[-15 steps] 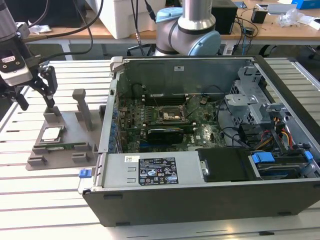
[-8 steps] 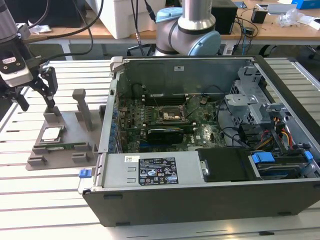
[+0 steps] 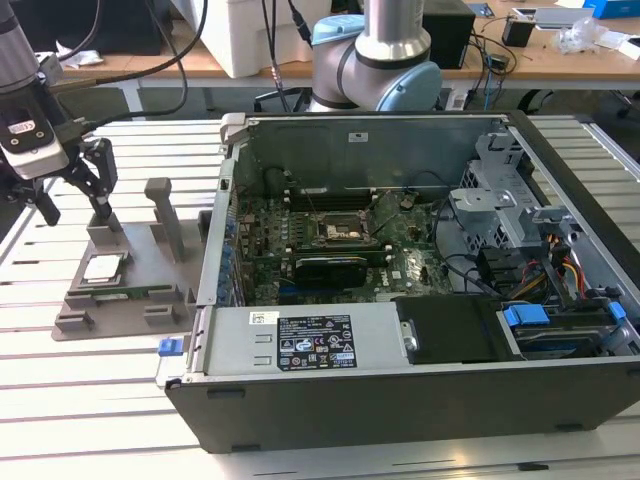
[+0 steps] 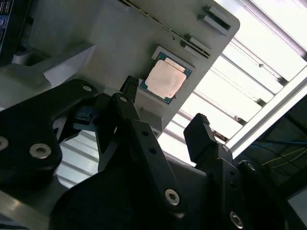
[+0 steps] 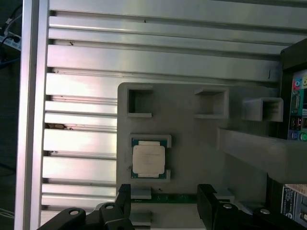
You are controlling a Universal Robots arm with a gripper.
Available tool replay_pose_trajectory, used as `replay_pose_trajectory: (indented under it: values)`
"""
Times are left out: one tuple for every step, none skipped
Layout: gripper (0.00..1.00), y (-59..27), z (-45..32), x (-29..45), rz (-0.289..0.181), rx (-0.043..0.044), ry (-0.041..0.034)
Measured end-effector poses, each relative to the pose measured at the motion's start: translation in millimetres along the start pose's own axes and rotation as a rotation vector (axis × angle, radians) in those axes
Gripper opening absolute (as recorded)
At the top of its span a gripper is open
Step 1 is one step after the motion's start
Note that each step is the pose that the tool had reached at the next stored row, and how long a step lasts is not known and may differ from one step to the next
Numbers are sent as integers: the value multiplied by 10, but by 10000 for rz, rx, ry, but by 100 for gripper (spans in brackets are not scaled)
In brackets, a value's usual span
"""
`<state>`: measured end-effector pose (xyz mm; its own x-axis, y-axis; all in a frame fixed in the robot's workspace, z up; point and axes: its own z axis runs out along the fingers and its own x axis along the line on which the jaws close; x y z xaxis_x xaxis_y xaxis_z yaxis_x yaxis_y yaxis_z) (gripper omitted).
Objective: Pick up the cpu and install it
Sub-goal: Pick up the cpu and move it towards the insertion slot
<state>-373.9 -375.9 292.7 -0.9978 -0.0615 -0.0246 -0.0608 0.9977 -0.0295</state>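
Note:
The cpu (image 3: 103, 267) is a small square chip with a silvery top. It lies flat in a recess of the grey fixture (image 3: 120, 312) at the exterior view's left. My gripper (image 3: 75, 212) hangs a little above the fixture, just behind the cpu, open and holding nothing. In both wrist views the cpu (image 4: 165, 80) (image 5: 148, 159) lies beyond the black fingertips, apart from them. The gripper (image 4: 165, 108) (image 5: 165, 194) is spread wider than the chip. The black socket (image 3: 343, 232) with its metal frame sits on the green motherboard inside the case.
The open computer case (image 3: 400, 395) takes up the middle and the exterior view's right. A tall grey post (image 3: 165, 215) rises from the fixture beside the gripper. A green memory stick (image 5: 168, 197) lies in a fixture slot near the cpu. Slatted aluminium table (image 3: 90, 400) surrounds everything.

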Motion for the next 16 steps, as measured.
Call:
replay_pose_trajectory:
  values:
    - [66,0,8,0,0,-1,0]
    - [66,0,14,0,0,-1,0]
    - [66,1,25,1,0,0,-1]
    - [66,1,37,1,0,0,0]
    - [66,1,46,1,0,0,0]
    - [66,2,52,2,0,0,0]
    - [66,2,64,2,0,0,-1]
    - [66,2,74,3,0,0,0]
    - [66,2,82,3,0,0,0]
    - [66,3,92,3,0,0,0]
    - [66,3,100,4,-1,0,0]
    - [66,3,107,4,0,0,0]
    - [66,4,119,5,0,0,0]
    - [66,4,130,5,0,0,0]
    - [66,4,145,6,0,0,0]
    - [66,5,155,6,0,0,-1]
